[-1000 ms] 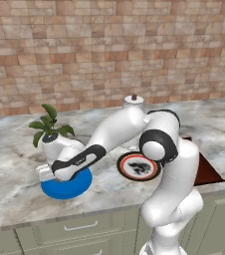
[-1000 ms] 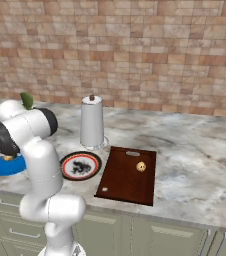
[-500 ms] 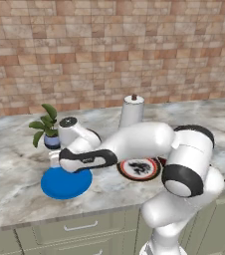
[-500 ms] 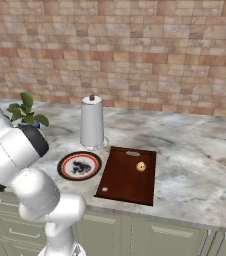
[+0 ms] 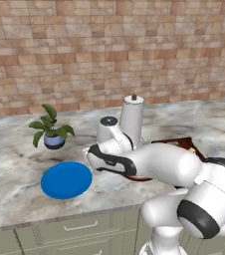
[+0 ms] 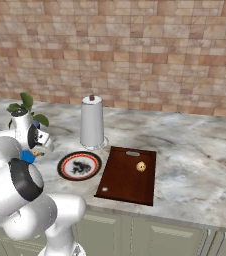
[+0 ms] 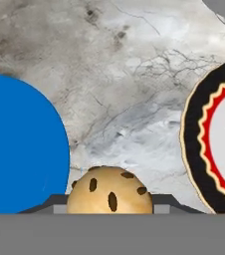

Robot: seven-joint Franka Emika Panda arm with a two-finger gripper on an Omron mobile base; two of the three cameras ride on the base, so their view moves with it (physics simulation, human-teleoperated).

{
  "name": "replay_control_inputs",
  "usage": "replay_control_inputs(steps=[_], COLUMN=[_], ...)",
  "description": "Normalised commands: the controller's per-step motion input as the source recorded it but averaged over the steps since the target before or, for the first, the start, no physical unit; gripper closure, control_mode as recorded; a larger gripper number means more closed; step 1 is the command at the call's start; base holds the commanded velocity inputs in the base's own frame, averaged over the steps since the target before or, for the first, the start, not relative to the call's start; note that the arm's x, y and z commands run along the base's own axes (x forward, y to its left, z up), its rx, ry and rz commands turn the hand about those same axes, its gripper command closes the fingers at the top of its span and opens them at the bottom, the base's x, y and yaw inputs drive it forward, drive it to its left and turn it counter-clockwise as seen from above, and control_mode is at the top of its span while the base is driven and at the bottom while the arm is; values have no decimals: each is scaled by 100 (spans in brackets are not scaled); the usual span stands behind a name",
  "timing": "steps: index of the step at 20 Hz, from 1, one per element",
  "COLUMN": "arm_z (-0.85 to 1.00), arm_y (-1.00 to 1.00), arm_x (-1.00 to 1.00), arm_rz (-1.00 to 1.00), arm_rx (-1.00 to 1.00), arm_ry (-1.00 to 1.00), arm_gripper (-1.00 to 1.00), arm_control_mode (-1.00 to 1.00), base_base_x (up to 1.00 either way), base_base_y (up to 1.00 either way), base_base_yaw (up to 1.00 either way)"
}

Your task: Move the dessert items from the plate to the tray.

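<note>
Cookie (image 7: 109,191) sits clamped in the end effector (image 7: 109,199), over bare surface (image 7: 134,99) between the blue plate (image 7: 20,144) at 9 o'clock and the patterned plate (image 7: 209,144) at 3 o'clock in the hand view. Tray (image 6: 127,175) lies beyond that patterned plate, toward 3 o'clock in the right base view, with one cookie (image 6: 141,166) on it. The towel roll (image 6: 92,122) stands behind the plate, probably clear of the carry.

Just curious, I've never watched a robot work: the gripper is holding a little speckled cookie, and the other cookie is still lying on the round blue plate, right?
Not quite. The gripper does hold a small speckled golden cookie, but the other cookie lies on the dark reddish-brown rectangular tray, as the right base view shows; the round blue plate is bare.
</note>
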Motion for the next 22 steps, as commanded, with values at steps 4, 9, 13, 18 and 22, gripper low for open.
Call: replay_control_inputs(steps=[4, 9, 13, 18, 22], arm_z=[6, 15, 11, 17, 3], arm_y=[-100, -100, -100, -100, -100], arm_x=[43, 45, 30, 0, 0], arm_rz=[-11, -11, -5, -9, -13], arm_rx=[0, 5, 7, 2, 0], arm_ry=[0, 0, 0, 0, 0], arm_gripper=[100, 100, 100, 100, 100], arm_control_mode=[-100, -100, -100, -100, -100], base_base_x=[0, 0, 0, 0, 0], base_base_y=[0, 0, 0, 0, 0], base_base_yaw=[0, 0, 0, 0, 0])
